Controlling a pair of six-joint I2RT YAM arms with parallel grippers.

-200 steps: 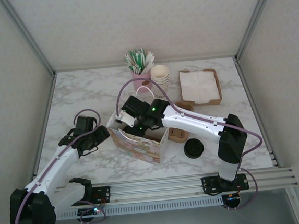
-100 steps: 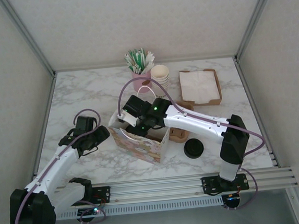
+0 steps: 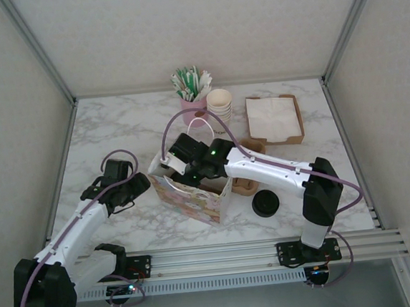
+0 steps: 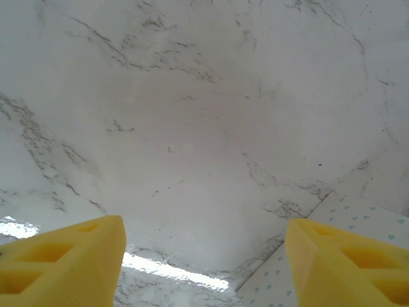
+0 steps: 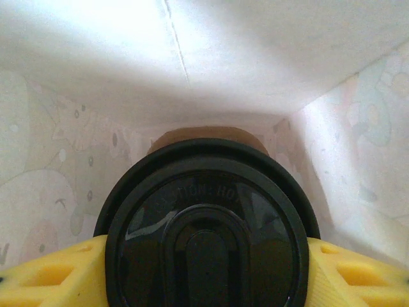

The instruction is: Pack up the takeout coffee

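The takeout coffee, a cup with a round black sip lid, hangs inside the patterned paper bag. In the right wrist view the bag's pale walls surround it. My right gripper is shut on the cup, with a yellow finger on each side under the lid. From above, that gripper reaches down into the bag's open top. My left gripper is open over bare marble, just left of the bag, with nothing between its fingers.
A loose black lid lies right of the bag, beside a brown cardboard carrier. At the back stand a pink cup of stirrers, a stack of lidless cups and a napkin tray.
My right gripper has sunk slightly deeper into the bag with the cup. The left arm has stayed put.
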